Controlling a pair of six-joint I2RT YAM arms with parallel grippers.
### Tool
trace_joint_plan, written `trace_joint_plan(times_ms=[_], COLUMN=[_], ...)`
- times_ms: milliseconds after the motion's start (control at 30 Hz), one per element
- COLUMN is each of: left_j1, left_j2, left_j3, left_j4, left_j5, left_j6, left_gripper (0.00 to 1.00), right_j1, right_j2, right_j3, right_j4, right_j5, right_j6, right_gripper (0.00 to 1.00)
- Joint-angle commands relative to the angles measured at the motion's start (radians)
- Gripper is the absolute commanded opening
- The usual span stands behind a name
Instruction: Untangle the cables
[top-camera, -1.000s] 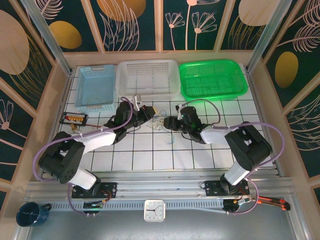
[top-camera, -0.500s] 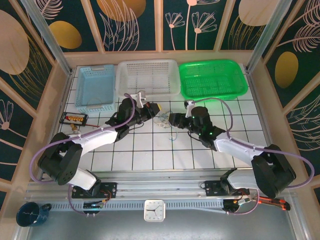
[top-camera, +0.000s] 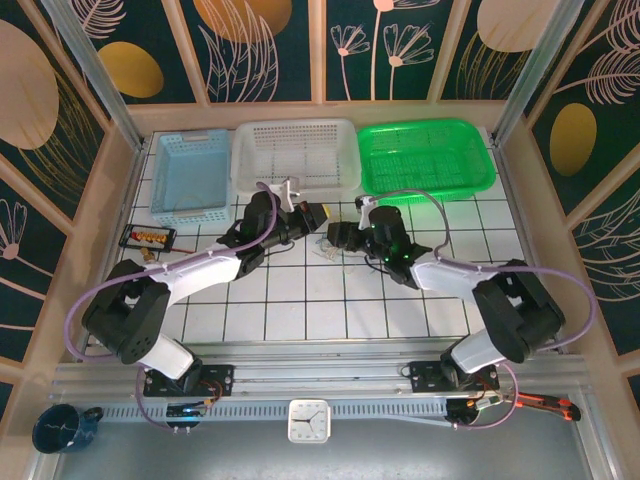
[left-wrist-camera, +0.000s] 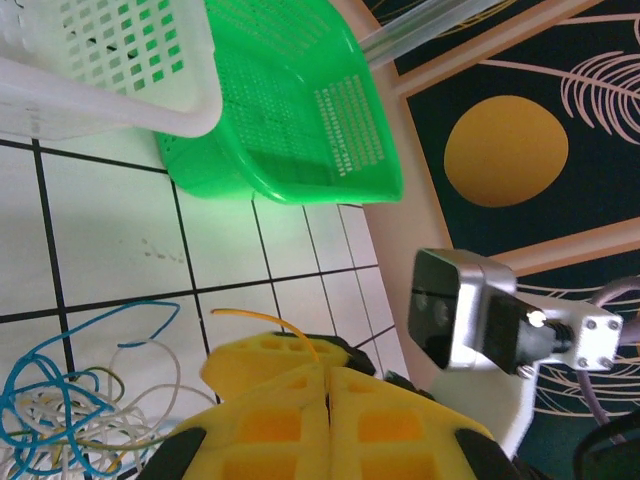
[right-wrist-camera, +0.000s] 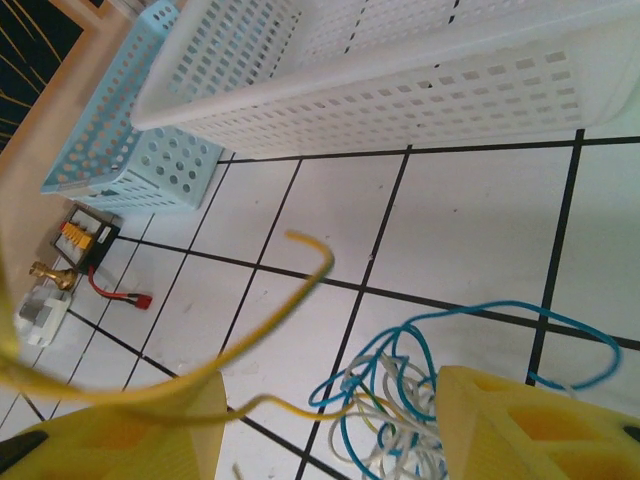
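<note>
At the near edge a small white clock (top-camera: 308, 420) sits on the rail between the arm bases, its numerals too small to read. A dark blue mug (top-camera: 58, 428) stands off to the left of it. Further in, over the middle of the white tiled tabletop (top-camera: 300, 300), the two grippers hang close together. The left gripper (left-wrist-camera: 328, 392) has its yellow jaws pressed flat against each other. A yellow wire (left-wrist-camera: 255, 314) curves out from just behind their tips, but I cannot tell whether it is pinched there. The right gripper (right-wrist-camera: 325, 405) has its jaws standing well apart and clasping nothing. The cables (right-wrist-camera: 385, 400), a loose tangle of blue, whitish and yellowish strands, lie on the tabletop under the gap between those jaws. One yellow strand arcs up across the front of one of the two fingers. Beyond, along the far edge, three perforated baskets stand side by side: a blue basket (top-camera: 190, 178) on the left, a white basket (top-camera: 296, 160) in the middle and a green basket (top-camera: 425, 160) on the right.
</note>
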Motion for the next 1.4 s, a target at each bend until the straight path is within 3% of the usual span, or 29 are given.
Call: trace_joint_plan(times_ms=[0, 200, 433, 833, 1033, 1367], left_j1=[-0.006, -0.007, -0.007, -0.007, -0.007, -0.007], left_j2=[0.006, -0.013, -0.057, -0.066, -0.068, -0.066], left_j3=[0.037, 0.061, -0.009, -0.116, -0.156, -0.190], left_j4=[-0.002, -0.003, 0.135, 0.240, 0.300, 0.381], left_j5=[0.007, -0.011, -0.058, -0.090, -0.083, -0.055], left_j6=[0.013, 0.014, -0.042, -0.023, -0.003, 0.011], left_gripper=[0.00, 0.00, 0.00, 0.00, 0.00, 0.00], right_j1=[-0.007, -0.013, -0.026, -0.080, -0.175, -0.192], right_j2=[0.055, 0.126, 0.139, -0.096, -0.207, -0.216], right_j3=[0.017, -0.042, -0.099, -0.117, -0.113, -0.028], right_j4=[0.103, 0.173, 0.195, 0.046, 0.010, 0.054], right_j5=[0.000, 0.032, 0.023, -0.043, -0.106, -0.271], right_j6=[0.006, 0.034, 0.057, 0.081, 0.144, 0.266], right_gripper=[0.58, 0.57, 0.56, 0.56, 0.55, 0.55])
